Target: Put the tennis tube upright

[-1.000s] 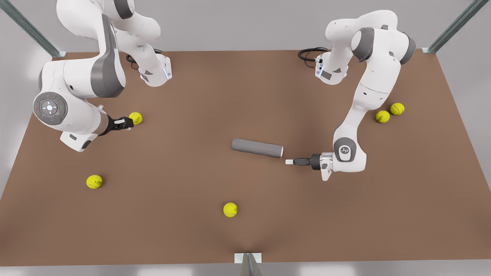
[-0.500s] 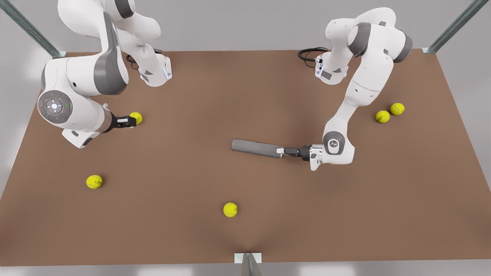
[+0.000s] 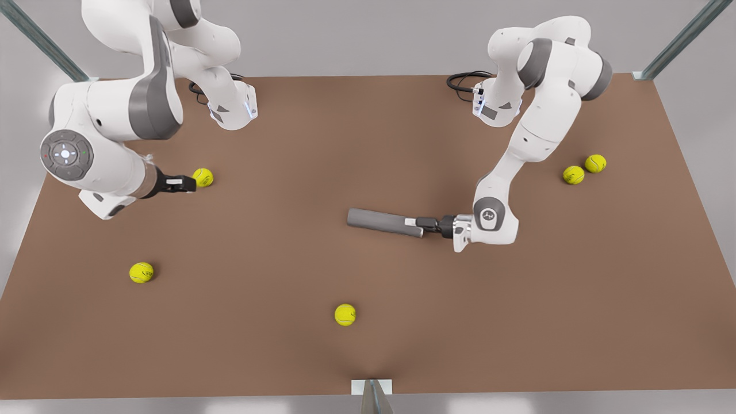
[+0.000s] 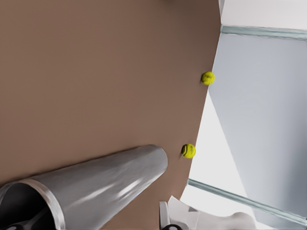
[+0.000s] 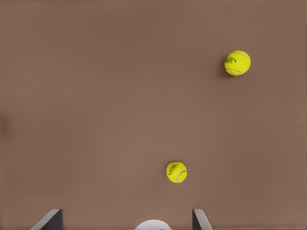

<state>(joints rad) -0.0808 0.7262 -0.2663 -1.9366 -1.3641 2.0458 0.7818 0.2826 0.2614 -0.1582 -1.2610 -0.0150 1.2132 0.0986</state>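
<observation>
On table [image 3: 287,356], flat grey tennis tube [image 3: 379,221]

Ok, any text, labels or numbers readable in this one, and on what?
None readable.
Balls: dark print, too blurred to read.
Joint emblem on the left arm: too small to read.
Left gripper at the tube rim end; right gripper open beside a ball.

No readable words, brands or numbers anywhere. Only dark printed marks on the yellow tennis balls [image 5: 177,172], too small to make out, and small round button symbols on the arm's grey wrist disc [image 3: 65,154], without letters.
</observation>
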